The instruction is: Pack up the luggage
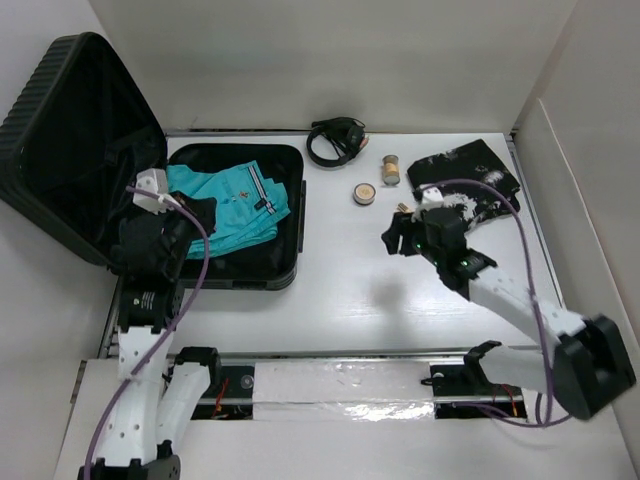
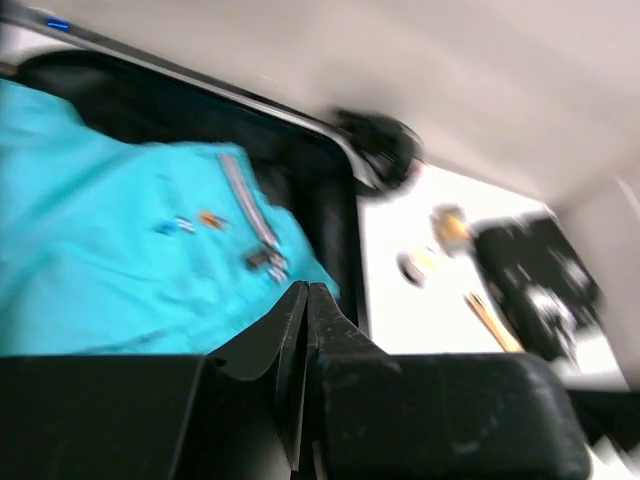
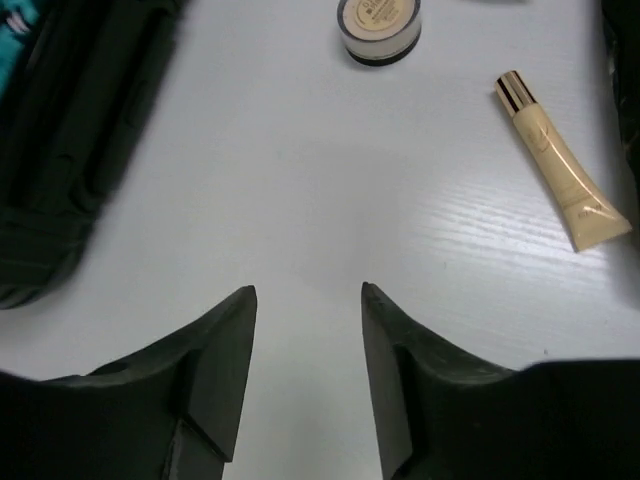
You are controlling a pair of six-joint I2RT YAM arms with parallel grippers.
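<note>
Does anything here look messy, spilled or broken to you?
Nothing looks spilled or damaged. The luggage lies open with a teal garment rumpled inside, and a black-and-white garment sits folded on the table. A cream tube lies on its side, capped.

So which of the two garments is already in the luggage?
The turquoise garment, in the open luggage; the black-and-white garment lies on the table.
</note>
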